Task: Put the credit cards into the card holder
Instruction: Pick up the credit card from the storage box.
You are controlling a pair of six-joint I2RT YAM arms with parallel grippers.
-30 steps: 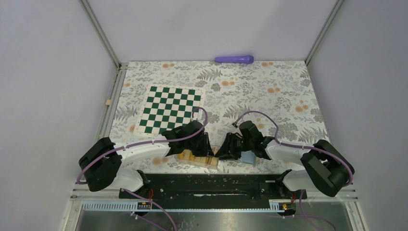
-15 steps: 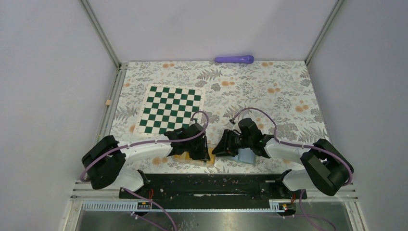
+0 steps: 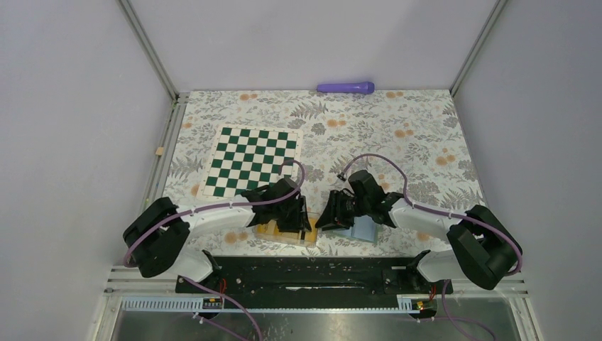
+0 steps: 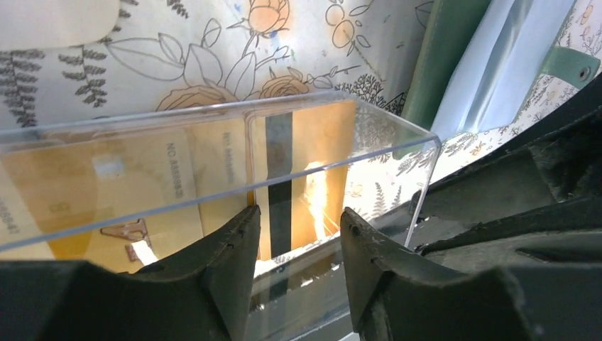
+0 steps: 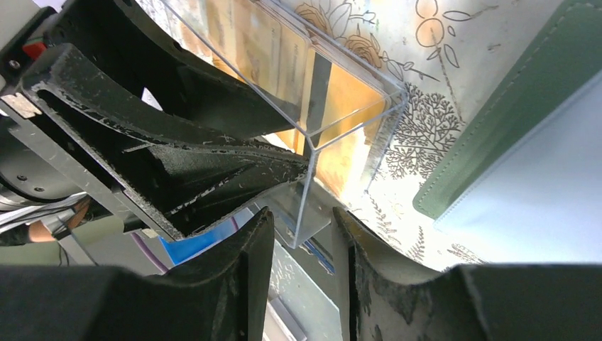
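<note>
Several orange-yellow credit cards (image 4: 298,153) lie inside a clear plastic box (image 4: 213,121) near the table's front edge; one shows its dark stripe. The box also shows in the top view (image 3: 284,231) and the right wrist view (image 5: 312,92). The sage-green card holder (image 4: 446,64) lies open just right of the box, light blue inside up, and shows in the top view (image 3: 363,229) and the right wrist view (image 5: 529,106). My left gripper (image 4: 298,231) is open at the box's near wall, above the striped card. My right gripper (image 5: 302,227) is open, with the box's corner between its fingertips.
A green-and-white chessboard (image 3: 250,160) lies at the left middle of the floral tablecloth. A purple pen-like object (image 3: 346,87) lies at the far edge. The black base rail (image 3: 312,273) runs close in front of the box. The two grippers nearly touch each other.
My left gripper has shifted slightly and opened. My right gripper has moved slightly away from the near edge, uncovering more of the card holder.
</note>
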